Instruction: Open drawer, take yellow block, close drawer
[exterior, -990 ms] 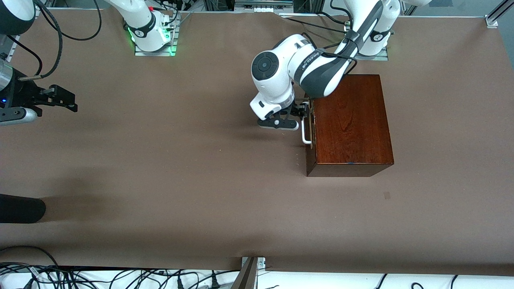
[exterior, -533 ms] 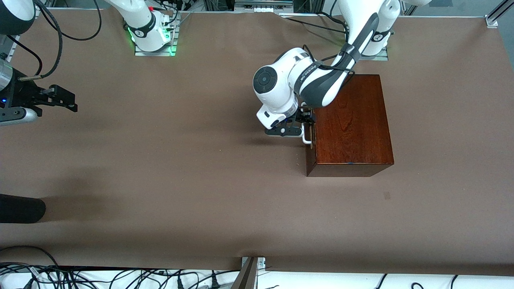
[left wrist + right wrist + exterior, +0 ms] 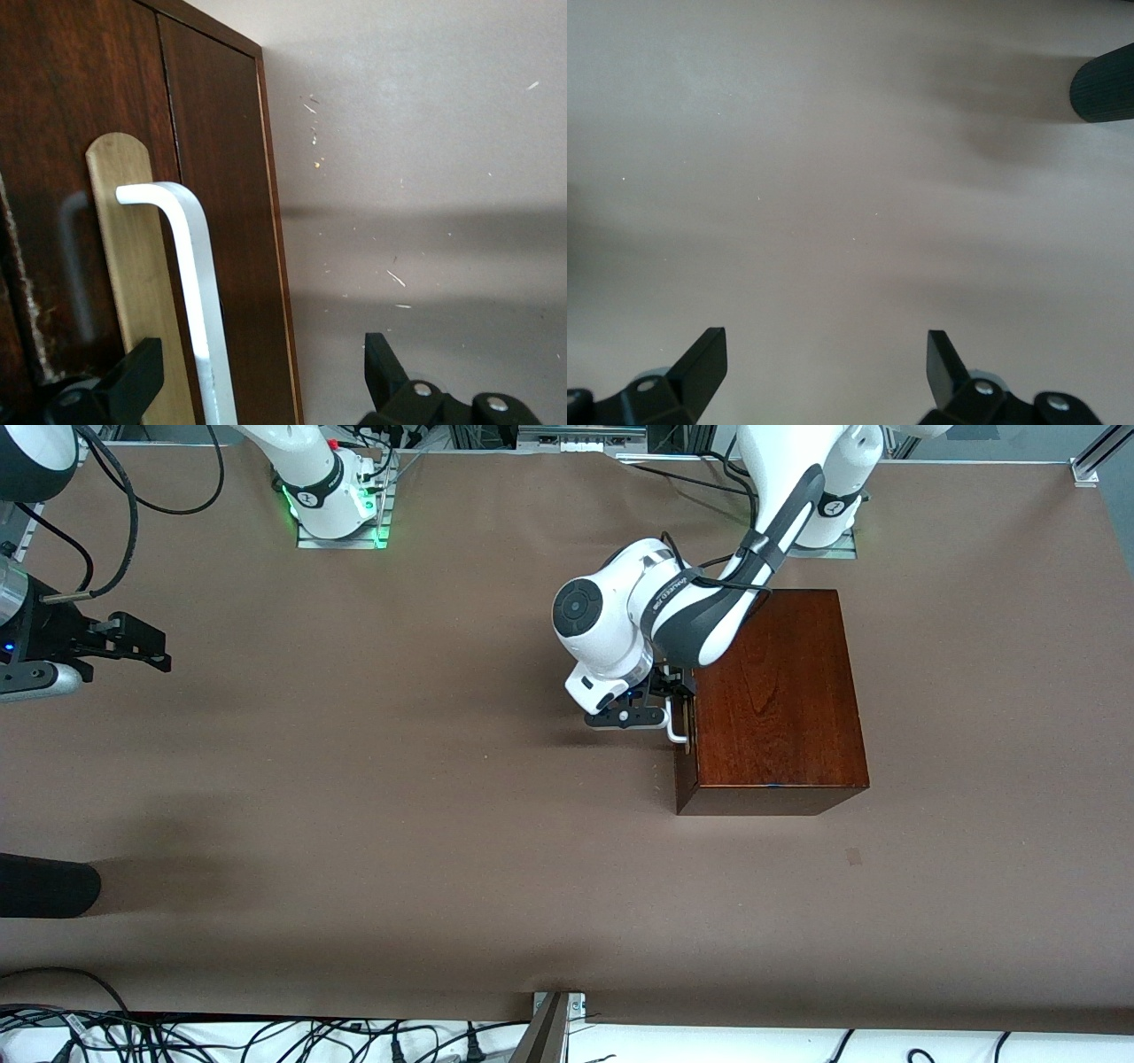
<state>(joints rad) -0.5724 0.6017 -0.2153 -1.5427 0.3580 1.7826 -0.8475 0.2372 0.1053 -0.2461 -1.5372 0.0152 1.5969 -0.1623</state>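
The dark reddish-brown wooden box (image 3: 771, 691) stands toward the left arm's end of the table. Its drawer (image 3: 221, 177) is shut, and the front carries a white U-shaped bar handle (image 3: 677, 731) on a pale strip. My left gripper (image 3: 669, 701) is open right in front of the drawer. In the left wrist view the handle (image 3: 197, 274) runs between the spread fingers, closer to one fingertip (image 3: 142, 367), and the gripper (image 3: 261, 363) is not clamped on it. My right gripper (image 3: 133, 642) waits open over bare table at the right arm's end, and it is empty in its wrist view (image 3: 824, 359). The yellow block is hidden.
A dark cylindrical object (image 3: 44, 886) juts in at the right arm's end of the table, nearer the front camera, and also shows in the right wrist view (image 3: 1106, 84). Cables (image 3: 266, 1036) and a metal bracket (image 3: 554, 1023) line the near edge. Brown tabletop (image 3: 399, 797) spreads between the arms.
My left gripper has moved in toward the drawer front, from beside the handle to straddling it. The drawer has stayed shut. The right arm has not moved.
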